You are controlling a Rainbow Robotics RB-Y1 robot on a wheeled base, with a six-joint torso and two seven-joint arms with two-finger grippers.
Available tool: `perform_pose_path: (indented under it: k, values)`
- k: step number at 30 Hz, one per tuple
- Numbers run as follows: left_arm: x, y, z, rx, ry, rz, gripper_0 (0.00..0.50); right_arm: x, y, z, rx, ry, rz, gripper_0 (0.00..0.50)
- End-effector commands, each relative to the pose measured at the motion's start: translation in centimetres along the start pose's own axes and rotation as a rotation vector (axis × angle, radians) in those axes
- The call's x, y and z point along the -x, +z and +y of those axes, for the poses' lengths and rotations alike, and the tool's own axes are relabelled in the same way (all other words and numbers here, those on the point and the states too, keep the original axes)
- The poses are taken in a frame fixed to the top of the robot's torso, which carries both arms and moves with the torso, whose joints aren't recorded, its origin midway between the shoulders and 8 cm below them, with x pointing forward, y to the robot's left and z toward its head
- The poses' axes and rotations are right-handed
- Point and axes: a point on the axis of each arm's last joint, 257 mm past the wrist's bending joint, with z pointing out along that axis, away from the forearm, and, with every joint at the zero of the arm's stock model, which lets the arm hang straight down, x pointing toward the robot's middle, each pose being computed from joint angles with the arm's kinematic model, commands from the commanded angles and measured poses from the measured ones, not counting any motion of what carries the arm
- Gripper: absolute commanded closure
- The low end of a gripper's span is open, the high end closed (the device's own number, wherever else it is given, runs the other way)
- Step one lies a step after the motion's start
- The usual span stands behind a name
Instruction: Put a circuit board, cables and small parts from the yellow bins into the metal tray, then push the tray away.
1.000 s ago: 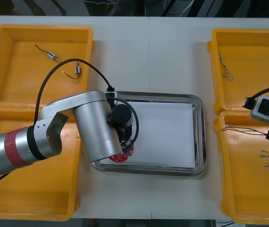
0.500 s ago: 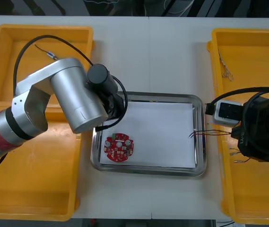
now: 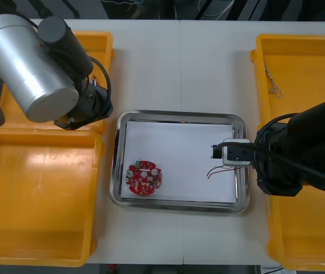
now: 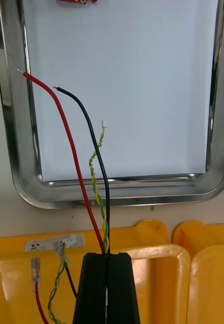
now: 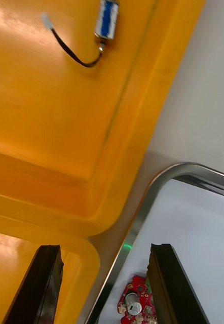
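A round red circuit board (image 3: 144,178) lies in the front left of the metal tray (image 3: 179,114), on its white liner. My right gripper (image 4: 108,255) is shut on a bunch of cables (image 4: 81,167): one red, one black, one twisted yellow and green. It hangs above the rim of the near right bin (image 4: 157,253), and the free cable ends (image 3: 212,171) reach over the tray's right side. My left gripper (image 5: 104,248) is open and holds nothing, above the gap between the tray's rim (image 5: 142,217) and the left bins. The board (image 5: 135,306) shows between its fingers.
A small metal part on a black lead (image 5: 106,20) lies in the far left bin (image 3: 102,43). More cables (image 4: 46,283) remain in the near right bin (image 3: 305,240). A thin wire piece (image 3: 273,83) sits in the far right bin (image 3: 305,63).
My left arm has left the board in the tray and swung back toward the far left bin. My right arm has carried the cables from the near right bin over the tray's right edge.
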Motion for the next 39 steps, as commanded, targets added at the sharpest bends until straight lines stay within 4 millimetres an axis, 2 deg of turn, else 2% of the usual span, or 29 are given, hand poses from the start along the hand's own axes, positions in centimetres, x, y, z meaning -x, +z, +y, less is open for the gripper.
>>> perform_pose_path:
  k: [1,5,13,18,22,30,39]
  values:
    - [4.3,-3.7,2.0,0.007,0.037,-0.08,0.0,1.5,1.2,0.3,-0.007,-0.098,-0.02,0.5]
    - [6.1,-4.9,4.3,0.045,0.025,-0.101,0.0,2.3,2.6,0.7,0.018,-0.126,-0.016,0.5]
    - [8.6,-5.5,8.2,0.127,0.058,-0.112,0.0,3.6,4.8,1.3,0.043,-0.132,-0.02,0.5]
    - [10.1,-5.7,9.6,0.138,0.084,-0.098,0.0,4.6,5.6,1.3,0.035,-0.131,-0.03,0.5]
    - [11.3,-5.8,10.8,0.15,0.126,-0.085,0.0,4.6,7.0,1.5,0.042,-0.126,-0.008,0.5]
    - [12.6,-6.0,11.0,0.087,0.212,-0.047,0.0,4.7,9.8,2.7,0.079,-0.11,0.015,0.5]
    - [12.8,-5.8,9.9,-0.049,0.278,0.013,0.0,7.1,11.7,2.9,0.092,-0.066,-0.028,0.5]
